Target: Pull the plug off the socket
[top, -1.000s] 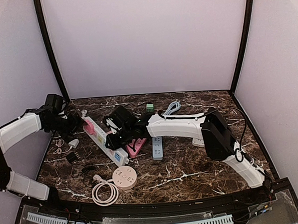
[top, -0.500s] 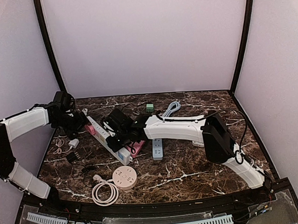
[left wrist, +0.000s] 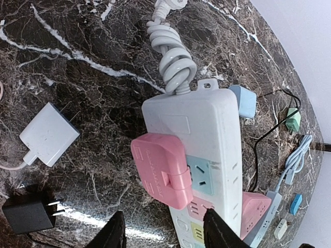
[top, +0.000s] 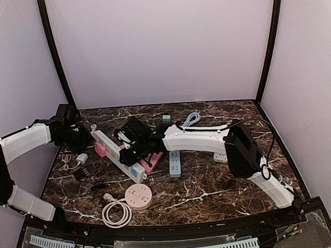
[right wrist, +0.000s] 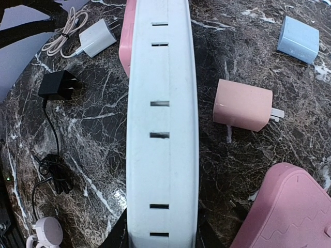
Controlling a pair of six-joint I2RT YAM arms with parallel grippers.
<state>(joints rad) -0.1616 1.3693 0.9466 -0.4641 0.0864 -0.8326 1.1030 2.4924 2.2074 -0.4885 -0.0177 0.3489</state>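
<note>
Near edge: we see one round pink socket [top: 139, 196] on the marble table [top: 213, 193], with one coiled white cable [top: 116, 214] just beside it.
Loose chargers, left: we count two, one black charger [left wrist: 28, 214] and one white charger [left wrist: 49, 134], near each other but apart.
Right gripper [right wrist: 161, 235]: its jaws are clamped across the white power strip [right wrist: 160, 119], one finger on each long side.
White power strip: there is one, lying slantwise, with a curled cord at its far end.
Pink plug [left wrist: 163, 170]: there is one, seated in the strip near the cord end and overhanging its edge.
Left gripper [left wrist: 164, 227]: its jaws are spread, with the fingertips just short of the pink plug; we see no contact.
Other strips: we count two more, one pink strip [top: 152, 161] beside the white one, then one blue-grey strip [top: 175, 163].
Small adapters by the strip: there are two, one pink adapter [right wrist: 243, 105] and one pale blue adapter [right wrist: 299, 39].
Far side: one green adapter [top: 166, 119] and one blue cable [top: 190, 120].
</note>
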